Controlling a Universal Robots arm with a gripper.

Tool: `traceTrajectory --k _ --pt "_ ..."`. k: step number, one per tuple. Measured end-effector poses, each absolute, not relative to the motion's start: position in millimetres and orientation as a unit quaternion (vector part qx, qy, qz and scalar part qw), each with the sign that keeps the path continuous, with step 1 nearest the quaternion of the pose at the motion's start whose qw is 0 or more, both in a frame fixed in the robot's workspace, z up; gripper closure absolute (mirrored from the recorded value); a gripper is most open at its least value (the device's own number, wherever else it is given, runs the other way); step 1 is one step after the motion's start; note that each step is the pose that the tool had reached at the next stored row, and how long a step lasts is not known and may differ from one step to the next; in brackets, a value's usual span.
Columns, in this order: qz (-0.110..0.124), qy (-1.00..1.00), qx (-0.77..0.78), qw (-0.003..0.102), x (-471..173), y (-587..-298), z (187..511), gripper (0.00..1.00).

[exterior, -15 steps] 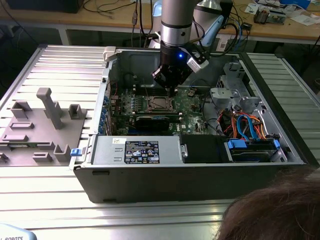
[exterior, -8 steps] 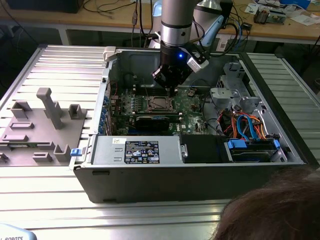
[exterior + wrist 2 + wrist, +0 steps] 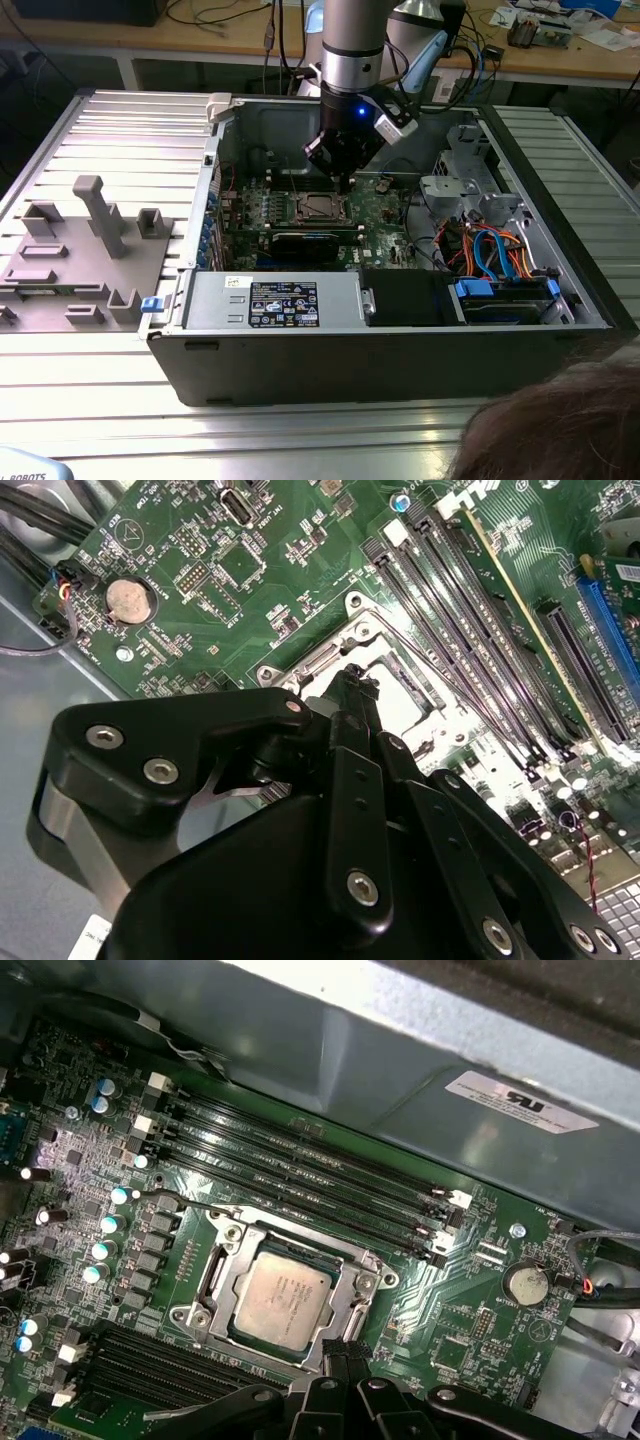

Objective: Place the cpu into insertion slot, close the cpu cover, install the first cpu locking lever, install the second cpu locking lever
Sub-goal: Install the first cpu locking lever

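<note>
Black hand (image 3: 345, 1360), fingers together, sits at six o'clock of the cpu (image 3: 281, 1300): light, easily hurt, hold its edges.

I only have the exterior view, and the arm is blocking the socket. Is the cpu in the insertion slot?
Observer: Yes. In the first wrist view, the cpu sits flat in the insertion slot.
Operator: Is the cpu cover down?
Observer: It looks down. The cpu cover lies flat and frames the chip.
Operator: Where exactly is the claw?
Observer: In both wrist views, the claw is low, right at the socket's edge.
</note>
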State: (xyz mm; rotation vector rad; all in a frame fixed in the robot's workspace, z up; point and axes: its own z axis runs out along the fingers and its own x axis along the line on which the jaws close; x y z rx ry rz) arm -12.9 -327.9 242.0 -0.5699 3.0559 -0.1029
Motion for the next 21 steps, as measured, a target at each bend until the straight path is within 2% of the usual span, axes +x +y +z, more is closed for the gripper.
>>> traceTrajectory --k 21 --pt "-0.033 0.98 -0.197 0.016 -12.8 -327.9 242.0 0.89"
